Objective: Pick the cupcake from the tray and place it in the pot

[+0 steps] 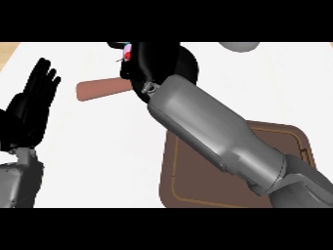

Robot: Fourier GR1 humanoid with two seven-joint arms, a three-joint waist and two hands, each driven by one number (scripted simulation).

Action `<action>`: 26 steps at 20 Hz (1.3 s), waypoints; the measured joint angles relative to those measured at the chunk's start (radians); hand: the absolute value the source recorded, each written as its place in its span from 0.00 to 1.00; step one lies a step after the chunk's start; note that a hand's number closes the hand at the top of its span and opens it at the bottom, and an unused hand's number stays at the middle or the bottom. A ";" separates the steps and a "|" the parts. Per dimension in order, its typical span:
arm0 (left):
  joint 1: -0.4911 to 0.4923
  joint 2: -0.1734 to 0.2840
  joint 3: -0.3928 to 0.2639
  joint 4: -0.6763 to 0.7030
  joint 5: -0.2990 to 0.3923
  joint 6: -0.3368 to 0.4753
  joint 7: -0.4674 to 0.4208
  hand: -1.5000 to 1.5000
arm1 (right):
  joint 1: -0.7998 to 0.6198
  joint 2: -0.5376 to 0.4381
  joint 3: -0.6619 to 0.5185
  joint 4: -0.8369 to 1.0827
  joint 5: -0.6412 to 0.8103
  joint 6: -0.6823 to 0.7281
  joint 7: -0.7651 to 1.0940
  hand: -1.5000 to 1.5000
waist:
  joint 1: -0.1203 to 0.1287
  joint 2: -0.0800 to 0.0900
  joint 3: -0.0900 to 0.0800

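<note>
Black right hand point(136, 61) curled round pink-topped cupcake point(127, 51) over dark pot point(187, 63); left hand point(32, 105) open.

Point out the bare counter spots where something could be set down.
Free: the white strip between the left hand and the right forearm, below the pot's brown handle; also the far right, above the tray. Crowded: the top centre, where the right hand covers the pot.

The cupcake point(126, 52), only a pink and white sliver showing, sits at the pot's rim, mostly hidden. The pot point(187, 63) is dark and round with a reddish-brown handle pointing left. The brown tray point(197, 190), rounded with a thin inlaid line, lies well below it.
</note>
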 measured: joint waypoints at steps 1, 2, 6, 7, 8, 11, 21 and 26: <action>0.009 -0.003 -0.003 -0.004 0.000 -0.001 -0.001 0.50 | -0.012 0.001 -0.005 0.041 0.005 -0.002 -0.007 1.00 | -0.001 0.000 0.000; 0.007 -0.006 -0.005 -0.005 -0.001 0.000 -0.002 0.50 | -0.019 0.001 -0.006 0.082 0.003 -0.011 -0.017 1.00 | 0.002 0.002 0.000; 0.000 -0.009 -0.007 0.002 -0.010 0.006 -0.008 0.50 | -0.027 0.002 -0.018 0.214 -0.023 -0.052 -0.084 1.00 | 0.007 0.006 0.001; 0.007 -0.010 -0.008 -0.004 -0.008 0.003 -0.007 0.50 | -0.022 0.002 -0.024 0.244 -0.033 -0.064 -0.105 1.00 | 0.009 0.006 0.001; -0.003 -0.009 -0.008 -0.008 -0.006 0.003 0.001 0.50 | -0.021 0.003 -0.034 0.266 -0.051 -0.074 -0.124 1.00 | 0.014 0.009 0.001; -0.011 -0.010 -0.010 0.008 -0.008 -0.003 -0.015 0.50 | 0.001 0.003 -0.080 0.304 -0.123 -0.100 -0.173 0.00 | 0.020 0.013 0.001; -0.038 -0.014 -0.013 0.029 -0.003 -0.013 -0.023 0.50 | 0.081 0.004 -0.260 0.285 -0.424 -0.136 -0.509 0.00 | 0.041 0.024 0.003; -0.044 -0.013 -0.011 0.029 -0.002 -0.011 -0.012 0.50 | 0.113 0.004 -0.362 0.218 -0.567 -0.210 -0.698 0.00 | 0.035 0.020 0.004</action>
